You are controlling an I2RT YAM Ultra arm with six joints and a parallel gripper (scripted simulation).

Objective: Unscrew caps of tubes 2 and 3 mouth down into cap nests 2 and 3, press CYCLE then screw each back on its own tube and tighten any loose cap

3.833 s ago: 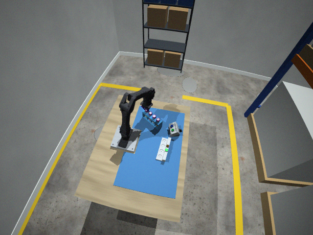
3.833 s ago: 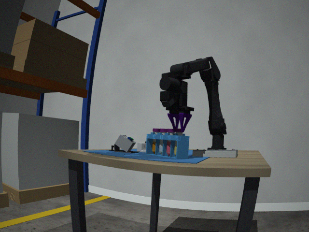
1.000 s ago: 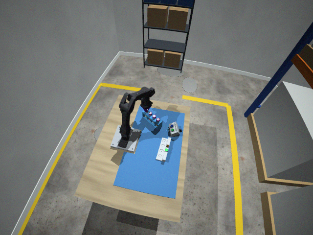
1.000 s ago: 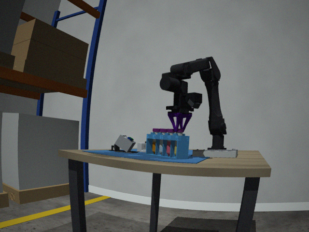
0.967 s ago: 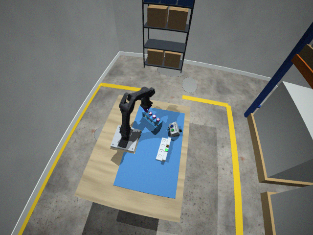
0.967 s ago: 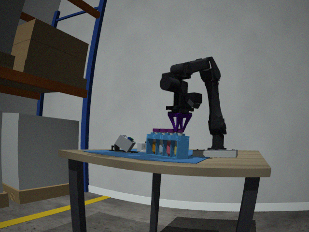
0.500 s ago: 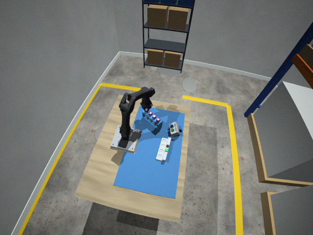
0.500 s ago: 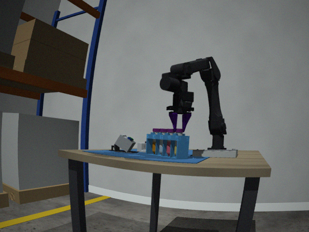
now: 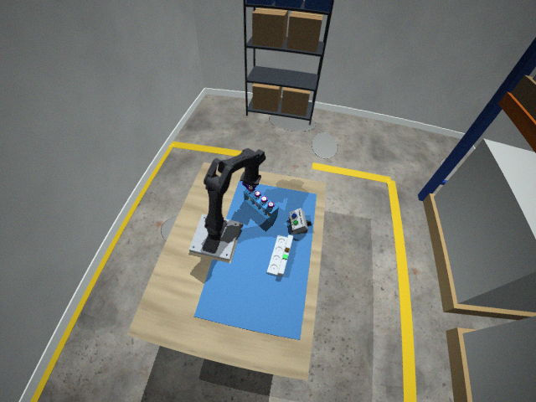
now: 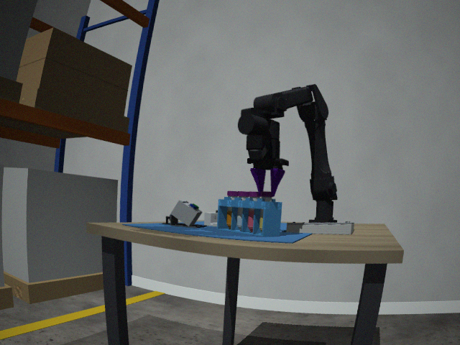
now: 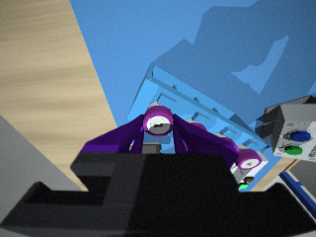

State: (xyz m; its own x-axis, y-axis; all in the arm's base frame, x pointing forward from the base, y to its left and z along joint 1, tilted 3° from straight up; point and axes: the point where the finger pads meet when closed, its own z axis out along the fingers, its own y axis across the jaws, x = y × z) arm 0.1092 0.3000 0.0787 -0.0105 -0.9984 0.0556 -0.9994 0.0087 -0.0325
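On the tabletop (image 10: 334, 245) at frame center, jaws clamped on the end tube's cap (image 11: 158, 122) in the blue rack (image 10: 272, 218).

four purple caps (image 9: 264, 199), two keys (image 9: 295, 219), four cardboard boxes (image 9: 269, 28)

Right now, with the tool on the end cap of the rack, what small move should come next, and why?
Probably a wrist twist about the tube's axis. The tool is shut on the end cap, which sits on its tube in the blue rack, nearest the arm's base. Whether it tightens or unscrews, I cannot tell.
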